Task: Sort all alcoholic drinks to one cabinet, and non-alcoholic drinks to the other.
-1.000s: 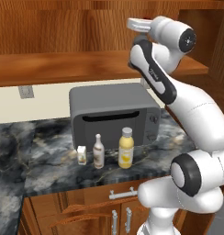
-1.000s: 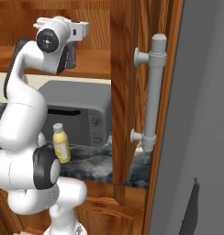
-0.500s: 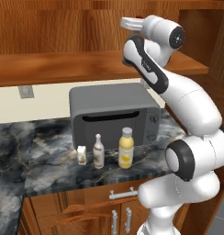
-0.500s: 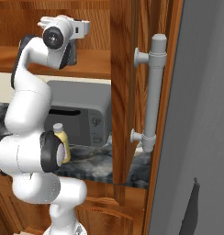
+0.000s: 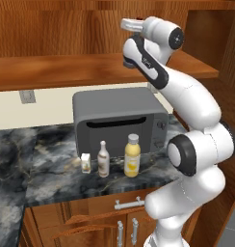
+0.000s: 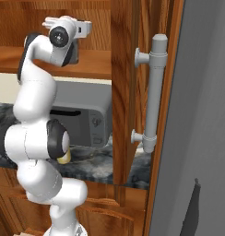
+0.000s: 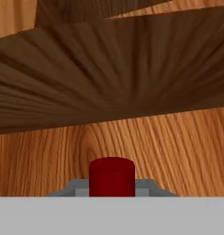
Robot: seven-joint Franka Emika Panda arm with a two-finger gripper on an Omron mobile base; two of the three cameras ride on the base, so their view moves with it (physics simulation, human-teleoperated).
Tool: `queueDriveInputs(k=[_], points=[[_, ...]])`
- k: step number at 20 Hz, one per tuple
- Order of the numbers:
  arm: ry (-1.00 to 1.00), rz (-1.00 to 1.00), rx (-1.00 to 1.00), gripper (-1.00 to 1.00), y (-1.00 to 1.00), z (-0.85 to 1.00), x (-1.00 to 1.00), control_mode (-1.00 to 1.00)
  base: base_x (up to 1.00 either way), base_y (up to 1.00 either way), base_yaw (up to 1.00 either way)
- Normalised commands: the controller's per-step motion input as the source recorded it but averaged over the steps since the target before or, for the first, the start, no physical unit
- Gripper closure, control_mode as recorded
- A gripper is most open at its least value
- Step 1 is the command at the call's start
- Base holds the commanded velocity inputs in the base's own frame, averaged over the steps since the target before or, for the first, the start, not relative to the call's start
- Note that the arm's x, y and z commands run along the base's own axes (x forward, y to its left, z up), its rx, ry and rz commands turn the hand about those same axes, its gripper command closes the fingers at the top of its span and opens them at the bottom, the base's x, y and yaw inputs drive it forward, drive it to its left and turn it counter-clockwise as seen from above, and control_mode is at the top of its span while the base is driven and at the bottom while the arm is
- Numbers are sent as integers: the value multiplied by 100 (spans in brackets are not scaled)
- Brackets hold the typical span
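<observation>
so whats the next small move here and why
Probably ease the hand forward and down to stand the dark bottle's red cap end upright on the long shelf board. The gripper is shut on the bottle up at shelf height, while the white bottle, yellow bottle and carton wait on the counter.

We see a rendered home kitchen. A grey microwave (image 5: 120,120) stands on a dark marble counter (image 5: 37,164), with wooden wall cabinets (image 5: 66,29) above and drawer fronts (image 5: 81,224) below.
</observation>
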Motion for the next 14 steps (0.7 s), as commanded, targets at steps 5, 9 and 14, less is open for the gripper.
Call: queueDriveInputs(k=[5,9,14], points=[[0,1,0,100,5,-24,42,-100,0,0,0],[0,2,0,100,5,-12,40,-100,0,0,0],[0,1,0,100,6,-2,40,-100,0,0,0]])
